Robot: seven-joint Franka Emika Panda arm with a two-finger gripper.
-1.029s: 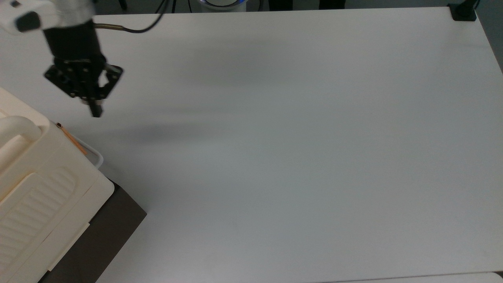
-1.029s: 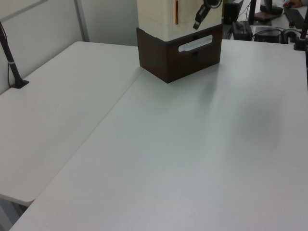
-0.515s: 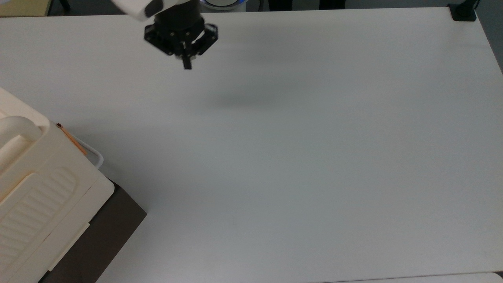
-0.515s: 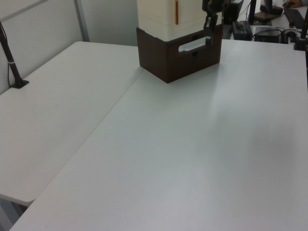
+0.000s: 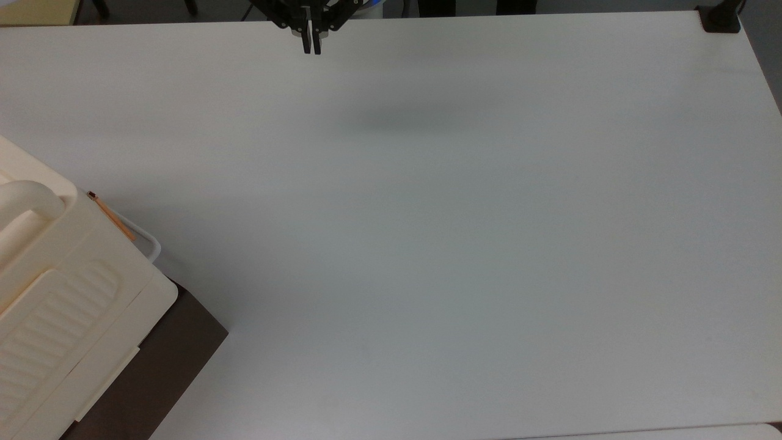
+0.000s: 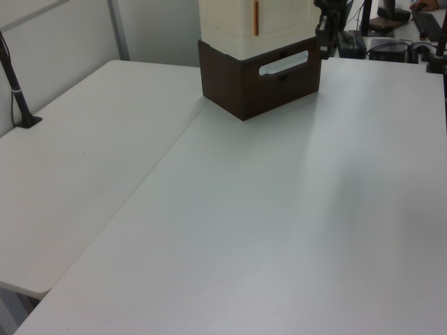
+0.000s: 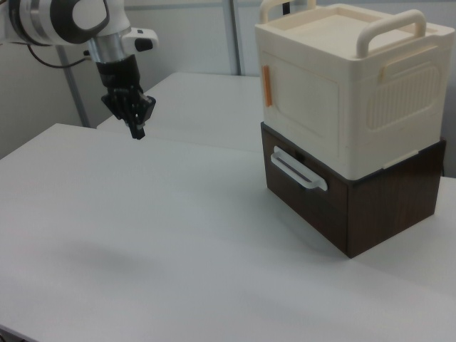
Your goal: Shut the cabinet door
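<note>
A: Cabinet first. What stands on the white matte table (image 7: 142, 235)?

B: Cream moulded-plastic cabinet (image 7: 342, 78), box-shaped, with rounded bar handles on top and a ribbed panel (image 7: 402, 92) on one side. It sits on a dark brown wood-grain base (image 7: 377, 206) carrying a pale, rounded bar pull (image 7: 298, 171).

A: And the door?

B: Plain cream-beige cabinet door (image 7: 303, 100), a smooth flat panel with a softly rounded inset, lies flush with the cabinet's front face in the right view. A thin orange-brown strip (image 7: 267, 85) runs along its edge on the right view's left. In the top view the same strip shows as a slim orange line (image 5: 113, 217) at the cabinet's upper corner, in the top view's lower left.

A: Where is the claw?

B: Black two-finger gripper (image 7: 137, 130) hangs from a white and grey arm (image 7: 64, 18), pointing down above the table, well apart from the cabinet. Its two fingers are slightly apart, holding nothing. In the top view it sits at the table's far edge (image 5: 311, 46); a soft grey shadow lies on the tabletop below it.
</note>
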